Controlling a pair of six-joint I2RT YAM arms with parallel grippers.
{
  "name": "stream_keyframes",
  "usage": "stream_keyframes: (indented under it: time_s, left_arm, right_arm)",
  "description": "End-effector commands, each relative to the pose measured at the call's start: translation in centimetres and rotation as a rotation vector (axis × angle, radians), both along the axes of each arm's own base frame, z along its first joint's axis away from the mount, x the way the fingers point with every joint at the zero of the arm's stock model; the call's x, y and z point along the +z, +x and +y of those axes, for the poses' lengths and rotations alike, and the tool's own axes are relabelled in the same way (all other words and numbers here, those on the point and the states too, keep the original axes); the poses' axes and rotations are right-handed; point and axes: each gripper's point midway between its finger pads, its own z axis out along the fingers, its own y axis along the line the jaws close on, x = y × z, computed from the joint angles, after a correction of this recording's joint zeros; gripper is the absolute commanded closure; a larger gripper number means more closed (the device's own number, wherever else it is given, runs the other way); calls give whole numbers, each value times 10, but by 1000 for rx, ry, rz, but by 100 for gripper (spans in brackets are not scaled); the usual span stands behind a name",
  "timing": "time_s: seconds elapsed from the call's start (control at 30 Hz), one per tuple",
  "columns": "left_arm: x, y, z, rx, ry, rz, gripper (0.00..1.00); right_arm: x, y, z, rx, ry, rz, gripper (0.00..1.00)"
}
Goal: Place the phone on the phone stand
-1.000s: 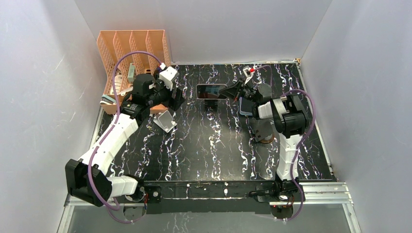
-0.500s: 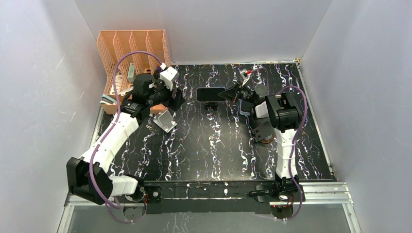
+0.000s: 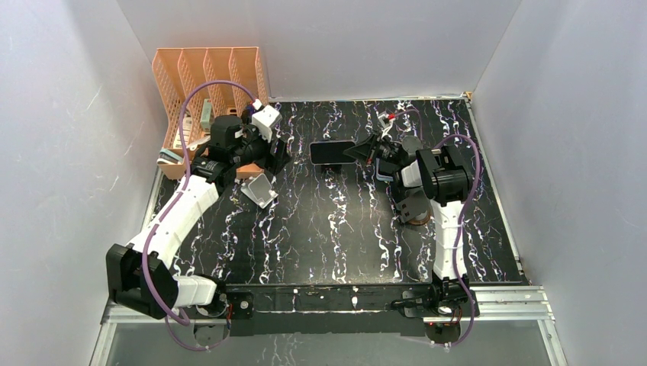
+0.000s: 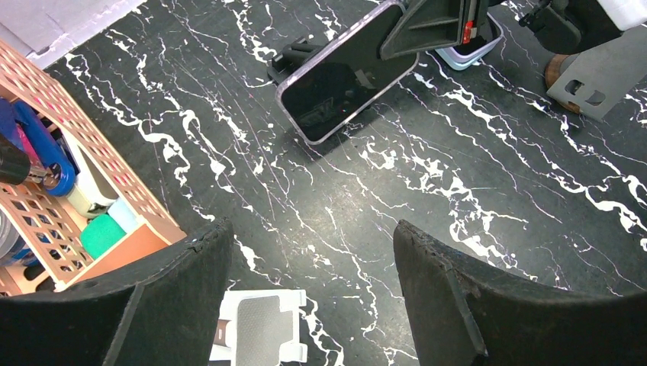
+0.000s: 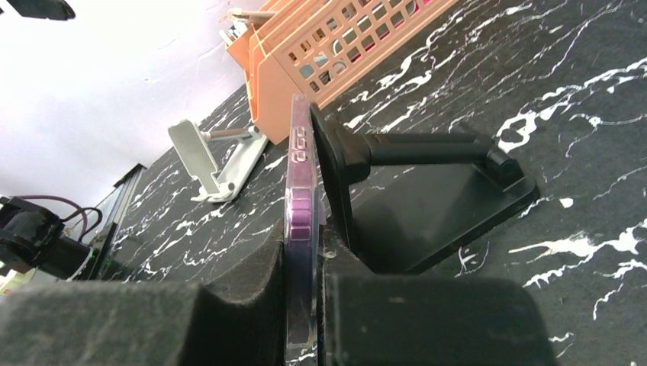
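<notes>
Right pincer (image 5: 304, 263) clamped on the phone (image 5: 300, 175), its purple edge squeezed between my pads! The phone is upright, its back just beside the black phone stand (image 5: 435, 198) near the desk's far edge, mid-width. My left pincer (image 4: 309, 229) hangs wide open and empty, near the orange rack (image 4: 91, 145) in the far left corner.

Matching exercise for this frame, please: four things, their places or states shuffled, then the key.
1. purple-cased smartphone
2. orange plastic mesh organizer
3. left hand
4. small grey-and-white folding stand

A. open, holding nothing
B. far left corner of the table
C. clamped in the right hand, at the black phone stand
D. on the table, in front of the organizer

Pairs: 1-C, 2-B, 3-A, 4-D
</notes>
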Motion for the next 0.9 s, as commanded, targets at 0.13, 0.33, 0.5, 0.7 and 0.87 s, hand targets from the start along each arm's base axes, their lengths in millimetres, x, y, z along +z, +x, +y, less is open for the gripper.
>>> stream_keyframes:
  time_s: [0.13,0.33,0.5,0.7,0.87]
  left_arm:
    - [3,-2,-1,-21,-7,-9,27]
    - [3,-2,-1,-27,-9,-9,27]
    - [3,-3,-1,-29,-8,-10,27]
    - [2,-4,-3,-40,-11,-7,27]
    - [3,-6,-4,-48,-16,-8,27]
  right_arm:
    - [34,2,-10,-48,67,-314,99]
    - [25,4,-12,-77,63,-300,99]
    - [21,6,-14,-100,62,-297,99]
    - [44,3,-15,-150,60,-375,99]
    - [64,6,-17,-199,66,-446,99]
